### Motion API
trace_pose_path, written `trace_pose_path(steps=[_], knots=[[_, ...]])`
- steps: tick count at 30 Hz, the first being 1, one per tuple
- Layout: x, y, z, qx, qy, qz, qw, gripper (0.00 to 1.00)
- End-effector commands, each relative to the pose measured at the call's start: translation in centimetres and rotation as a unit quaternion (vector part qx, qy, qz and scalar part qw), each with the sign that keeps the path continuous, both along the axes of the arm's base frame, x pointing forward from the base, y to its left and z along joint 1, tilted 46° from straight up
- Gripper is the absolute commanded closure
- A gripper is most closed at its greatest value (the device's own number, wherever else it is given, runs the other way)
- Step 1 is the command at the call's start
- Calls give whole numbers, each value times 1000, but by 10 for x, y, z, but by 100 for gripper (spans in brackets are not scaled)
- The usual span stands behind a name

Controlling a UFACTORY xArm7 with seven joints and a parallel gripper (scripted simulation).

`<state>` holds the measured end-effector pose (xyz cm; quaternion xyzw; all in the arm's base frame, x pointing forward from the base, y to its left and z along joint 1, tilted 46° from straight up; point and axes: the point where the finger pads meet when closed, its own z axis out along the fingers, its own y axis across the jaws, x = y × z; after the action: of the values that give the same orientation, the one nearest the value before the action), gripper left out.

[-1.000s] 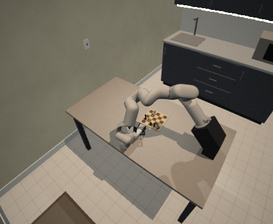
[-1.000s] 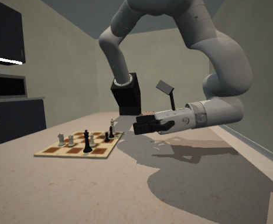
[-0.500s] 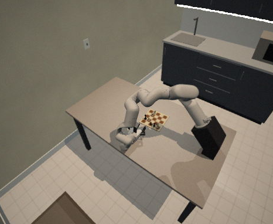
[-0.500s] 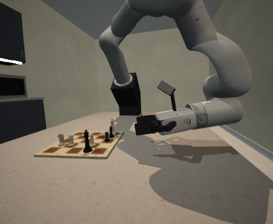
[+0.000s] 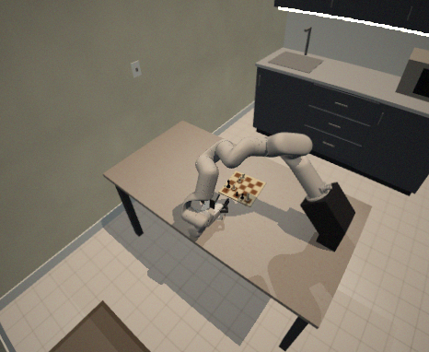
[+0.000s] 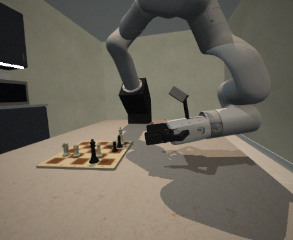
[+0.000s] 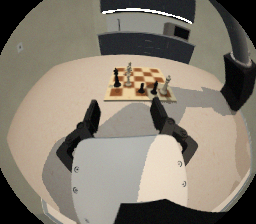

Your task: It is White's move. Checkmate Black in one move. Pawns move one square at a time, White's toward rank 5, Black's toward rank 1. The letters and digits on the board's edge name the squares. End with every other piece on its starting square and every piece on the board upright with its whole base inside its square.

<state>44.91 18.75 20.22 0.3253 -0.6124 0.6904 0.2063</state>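
Observation:
A small chessboard point(image 5: 258, 188) point(image 6: 77, 167) point(image 7: 162, 96) lies flat on the table. On it stand a tall black king point(image 6: 93, 151) point(image 7: 117, 78), two smaller black pieces point(image 6: 114, 146) point(image 6: 119, 141) point(image 7: 142, 88) point(image 7: 153, 88), and several white pieces, among them a rook point(image 6: 65, 149), a pawn point(image 6: 99, 150) and a tall white piece point(image 6: 121, 134) point(image 7: 167, 85) at the far edge. All stand upright. My gripper point(image 5: 222, 202) point(image 6: 147, 137) point(image 7: 125, 104) is open and empty. It is held level, low over the table, just off the board's edge and pointing at it.
The arm's black base block point(image 5: 328, 216) point(image 6: 136, 101) stands on the table point(image 5: 164, 160) behind the board. The arm arches over the board. A dark kitchen counter point(image 5: 348, 105) with a microwave point(image 6: 9, 92) stands beyond the table. The table's edge is near the gripper's wrist side.

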Motion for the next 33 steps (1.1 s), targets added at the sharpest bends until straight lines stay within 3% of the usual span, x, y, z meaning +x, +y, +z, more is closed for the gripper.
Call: trace_pose_path(steps=[1, 33], knots=[[0, 1, 1, 1, -1, 1, 1000, 0], [-2, 1, 3, 1, -1, 1, 1000, 0]])
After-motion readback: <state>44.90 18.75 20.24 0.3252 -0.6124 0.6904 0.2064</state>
